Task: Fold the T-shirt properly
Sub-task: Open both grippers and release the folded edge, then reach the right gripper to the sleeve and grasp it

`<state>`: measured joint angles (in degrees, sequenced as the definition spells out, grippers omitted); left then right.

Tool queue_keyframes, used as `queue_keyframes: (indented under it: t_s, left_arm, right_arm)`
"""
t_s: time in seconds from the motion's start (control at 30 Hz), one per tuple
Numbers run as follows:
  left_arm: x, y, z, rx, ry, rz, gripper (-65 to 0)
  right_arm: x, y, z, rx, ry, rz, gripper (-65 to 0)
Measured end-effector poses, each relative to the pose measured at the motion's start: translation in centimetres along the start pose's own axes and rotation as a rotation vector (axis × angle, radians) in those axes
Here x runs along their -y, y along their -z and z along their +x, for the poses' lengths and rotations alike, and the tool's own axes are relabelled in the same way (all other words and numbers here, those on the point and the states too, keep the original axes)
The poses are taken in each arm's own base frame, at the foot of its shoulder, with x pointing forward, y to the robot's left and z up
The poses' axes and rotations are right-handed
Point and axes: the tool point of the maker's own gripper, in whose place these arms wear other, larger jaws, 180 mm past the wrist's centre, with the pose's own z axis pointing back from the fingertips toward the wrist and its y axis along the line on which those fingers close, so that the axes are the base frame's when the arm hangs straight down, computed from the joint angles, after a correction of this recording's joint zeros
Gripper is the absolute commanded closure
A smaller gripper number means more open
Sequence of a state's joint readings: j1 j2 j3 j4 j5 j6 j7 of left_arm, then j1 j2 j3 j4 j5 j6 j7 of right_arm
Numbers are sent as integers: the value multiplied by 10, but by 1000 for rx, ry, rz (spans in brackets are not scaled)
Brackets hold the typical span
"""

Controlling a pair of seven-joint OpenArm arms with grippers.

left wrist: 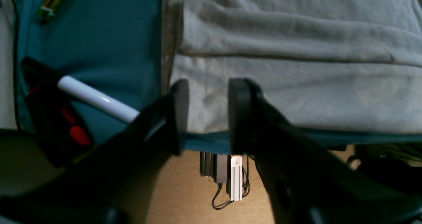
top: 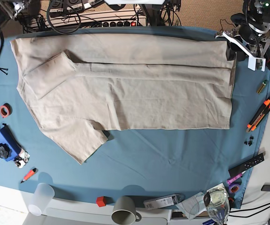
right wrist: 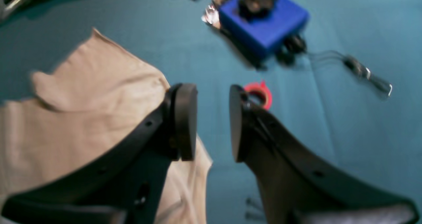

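Teal cloth covers the counter (top: 172, 159); T-shirt (top: 139, 93) lies spread across its far half, top edge folded in, one sleeve still out. Left gripper (left wrist: 208, 115) over the hem corner, jaws apart, empty; right gripper (right wrist: 213, 122) beside the sleeve, jaws apart, empty. Risk: soft, creased cotton may bunch, or jaws pinch cloth w/ shirt.

T-shirt (top: 139, 96): beige, short-sleeved, spread flat lengthwise across far half of table. Far edge folded inward along length, sleeve tucked over chest. Near sleeve splayed out toward table front. Mild wrinkles.
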<state>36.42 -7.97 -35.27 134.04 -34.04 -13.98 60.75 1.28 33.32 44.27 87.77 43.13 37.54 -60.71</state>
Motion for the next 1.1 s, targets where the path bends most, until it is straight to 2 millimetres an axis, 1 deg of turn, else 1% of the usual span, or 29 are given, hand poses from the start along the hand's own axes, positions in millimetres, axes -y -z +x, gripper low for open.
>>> queue_keyframes:
  t_s: [0.13, 0.17, 0.33, 0.4, 0.47, 0.57, 0.6, 0.63, 0.77, 0.8, 0.87, 0.97, 1.03, 1.1]
  left_arm:
    - [0, 0, 0, 2, 0, -1, -211]
    - [0, 0, 0, 2, 0, -1, -211]
    - [0, 0, 0, 1, 0, 1, -211]
    - [0, 0, 0, 1, -1, 2, -211]
    - [0, 0, 1, 2, 2, 3, -211]
    - [0, 0, 2, 11, -1, 2, -211]
    - [0, 0, 1, 11, -2, 2, -211]
    - [0, 0, 1, 10, -2, 2, -211]
    - [0, 0, 2, 18, -3, 2, -211]
    - [0, 0, 3, 23, -2, 3, -211]
    - [-1, -1, 5, 35, -1, 5, -211]
    - [-1, 0, 5, 34, -1, 5, -211]
    - [-1, -1, 5, 33, -1, 5, -211]
    - [-1, 0, 5, 34, -1, 5, -211]
  right_arm:
    - [-24, 36, 21, 1, -183, -18, -174]
    - [-29, 45, 25, 1, -191, -35, -174]
    - [-45, 79, 41, -15, -289, -162, -174]
    - [-48, 96, 41, -33, -316, -181, -174]
    - [-47, 117, 30, -77, -303, -178, -174]
    - [-46, 144, 1, -184, -255, -143, -174]
    - [-48, 151, -6, -206, -227, -124, -174]
    - [-52, 157, -9, -224, -213, -97, -174]
    - [-82, 179, -14, -250, -132, 27, -174]
    - [-91, 183, -19, -265, -119, 64, -174]
    - [-104, 190, -37, -309, -83, 96, -174]
    - [-113, 195, -66, -381, -68, 99, -174]
    - [-111, 196, -73, -397, -75, 76, -174]
    - [-107, 195, -72, -400, -84, 58, -174]
